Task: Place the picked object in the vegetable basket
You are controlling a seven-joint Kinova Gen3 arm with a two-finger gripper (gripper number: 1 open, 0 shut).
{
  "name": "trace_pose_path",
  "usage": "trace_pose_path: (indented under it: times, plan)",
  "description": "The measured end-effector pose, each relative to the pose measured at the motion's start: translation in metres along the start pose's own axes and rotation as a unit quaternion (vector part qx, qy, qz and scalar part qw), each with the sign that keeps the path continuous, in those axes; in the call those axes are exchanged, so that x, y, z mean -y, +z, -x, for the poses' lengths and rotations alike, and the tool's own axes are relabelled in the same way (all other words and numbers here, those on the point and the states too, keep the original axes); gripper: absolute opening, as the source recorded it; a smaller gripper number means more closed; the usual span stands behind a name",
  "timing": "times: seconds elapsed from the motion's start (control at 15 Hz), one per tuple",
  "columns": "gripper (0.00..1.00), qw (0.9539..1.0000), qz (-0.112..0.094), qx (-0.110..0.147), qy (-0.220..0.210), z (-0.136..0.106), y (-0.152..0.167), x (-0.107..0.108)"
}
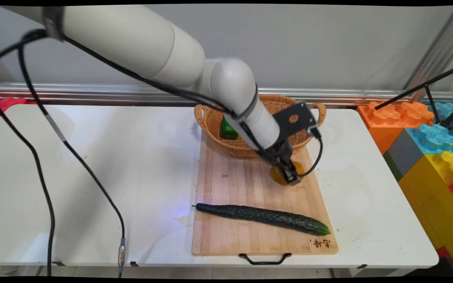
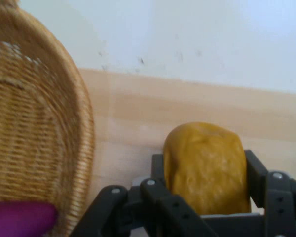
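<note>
Where it meets the board [image 1: 250, 188] — gripper [image 1: 291, 177] clamps potato [image 2: 205, 165] | basket [image 1: 214, 122] beside

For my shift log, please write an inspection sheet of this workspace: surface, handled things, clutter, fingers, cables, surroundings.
Surface: white table with a wooden cutting board.
Handled things: yellow-brown lump on the board, between the fingers.
Clutter: cucumber on the board; wicker basket holding a green item and a purple one.
Gripper: shut on the lump.
Cables: black cables hanging from the arm.
Surroundings: big toy blocks, tripod legs, wall.
</note>
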State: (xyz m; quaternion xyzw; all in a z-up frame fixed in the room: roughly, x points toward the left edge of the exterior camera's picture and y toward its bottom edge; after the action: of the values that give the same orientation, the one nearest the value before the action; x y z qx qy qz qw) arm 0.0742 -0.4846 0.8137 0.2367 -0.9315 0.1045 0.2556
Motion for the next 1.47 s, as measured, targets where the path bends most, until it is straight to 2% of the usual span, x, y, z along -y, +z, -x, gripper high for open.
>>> trace_pose_path:
  times: [0.27, 0.47, 0.67, 0.8, 1.07, 1.27, 1.47]
  plan:
    - [0.00, 0.9995, -0.019, -0.022, -0.009, -0.025, -0.033, 0.013]
    - [0.00, 0.9980, -0.045, -0.044, -0.012, -0.047, -0.056, 0.034]
    - [0.00, 0.9945, -0.080, -0.065, -0.017, -0.063, -0.065, 0.065]
    - [0.00, 0.9917, -0.102, -0.074, -0.023, -0.068, -0.060, 0.088]
    - [0.00, 0.9887, -0.126, -0.069, -0.041, -0.062, -0.029, 0.127]
    - [0.00, 0.9880, -0.133, -0.054, -0.057, -0.046, 0.003, 0.150]
    - [0.00, 0.9874, -0.135, -0.046, -0.069, -0.035, 0.024, 0.163]
